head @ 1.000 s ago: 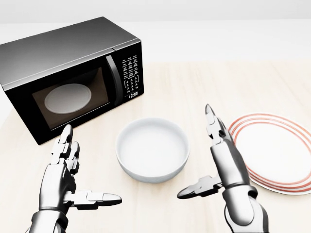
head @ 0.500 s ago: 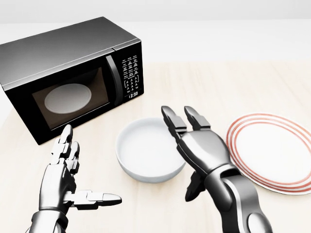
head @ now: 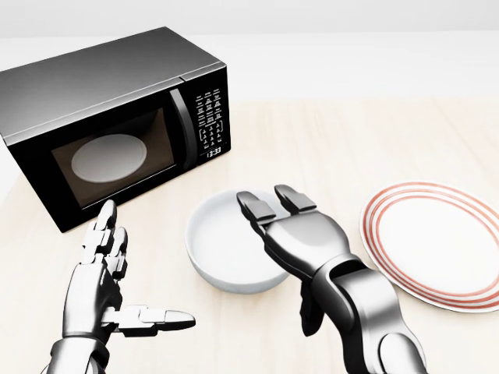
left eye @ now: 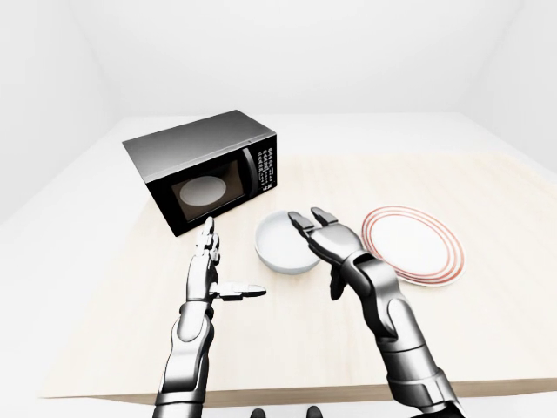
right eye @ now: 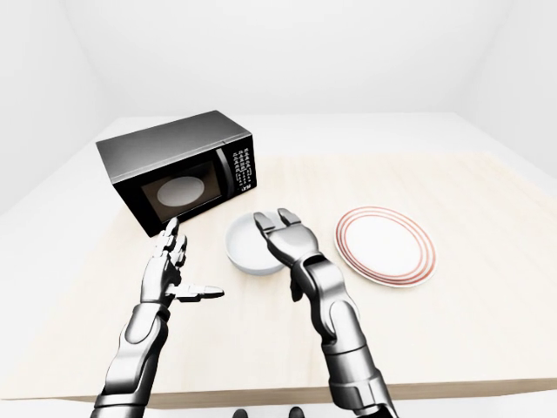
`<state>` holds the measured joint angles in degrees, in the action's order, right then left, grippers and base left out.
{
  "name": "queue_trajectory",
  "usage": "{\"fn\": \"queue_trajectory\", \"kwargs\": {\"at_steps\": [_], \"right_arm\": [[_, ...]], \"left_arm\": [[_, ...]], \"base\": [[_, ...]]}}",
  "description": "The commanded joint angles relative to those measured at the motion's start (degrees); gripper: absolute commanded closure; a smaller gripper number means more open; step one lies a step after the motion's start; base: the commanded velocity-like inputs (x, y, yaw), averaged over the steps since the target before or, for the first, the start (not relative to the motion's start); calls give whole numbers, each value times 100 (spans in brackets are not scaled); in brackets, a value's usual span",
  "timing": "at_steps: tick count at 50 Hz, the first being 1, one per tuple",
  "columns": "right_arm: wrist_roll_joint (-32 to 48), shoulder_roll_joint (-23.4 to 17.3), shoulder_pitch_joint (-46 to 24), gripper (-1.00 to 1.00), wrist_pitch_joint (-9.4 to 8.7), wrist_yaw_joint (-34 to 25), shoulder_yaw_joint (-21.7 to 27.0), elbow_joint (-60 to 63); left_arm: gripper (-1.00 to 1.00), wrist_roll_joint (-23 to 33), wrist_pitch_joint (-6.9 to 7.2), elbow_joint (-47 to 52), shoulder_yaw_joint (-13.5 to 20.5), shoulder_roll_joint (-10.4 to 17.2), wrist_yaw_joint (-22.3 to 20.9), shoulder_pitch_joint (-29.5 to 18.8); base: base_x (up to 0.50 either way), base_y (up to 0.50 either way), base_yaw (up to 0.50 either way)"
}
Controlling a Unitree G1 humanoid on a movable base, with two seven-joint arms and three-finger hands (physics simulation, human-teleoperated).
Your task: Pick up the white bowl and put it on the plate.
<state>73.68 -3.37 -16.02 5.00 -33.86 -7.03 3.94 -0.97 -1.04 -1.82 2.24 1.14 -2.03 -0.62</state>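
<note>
The white bowl [head: 226, 245] stands on the light wooden table, below the microwave in the head view. My right hand [head: 282, 253] hovers palm down over the bowl's right rim, open; its fingers [head: 261, 209] reach over the bowl's inside and the thumb hangs below the rim on the near side. The fingers are not closed round the bowl. The white plate [head: 437, 241] with red rings lies to the right of the bowl, empty. My left hand [head: 144, 265] stands open to the left of the bowl, thumb pointing right, apart from it.
A black microwave [head: 117, 109], door shut, with a white disc behind its glass, stands at the upper left, close to the bowl. The table's near edge [left eye: 287, 387] runs along the bottom of the left-eye view.
My right hand has swung left from beside the plate and turned palm down over the bowl's right rim. The left hand, bowl and plate have not moved.
</note>
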Motion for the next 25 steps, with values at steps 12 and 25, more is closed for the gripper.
{"fn": "queue_trajectory", "kwargs": {"at_steps": [12,25], "right_arm": [[-94,96,-155,-100,0,-614,-89,-152],[-23,117,-196,-100,0,-614,-116,-177]], "left_arm": [[-100,3,1,1,-1,1,0,0],[-100,-1,0,0,0,0,-1,0]], "base": [[0,0,0],[0,0,0]]}}
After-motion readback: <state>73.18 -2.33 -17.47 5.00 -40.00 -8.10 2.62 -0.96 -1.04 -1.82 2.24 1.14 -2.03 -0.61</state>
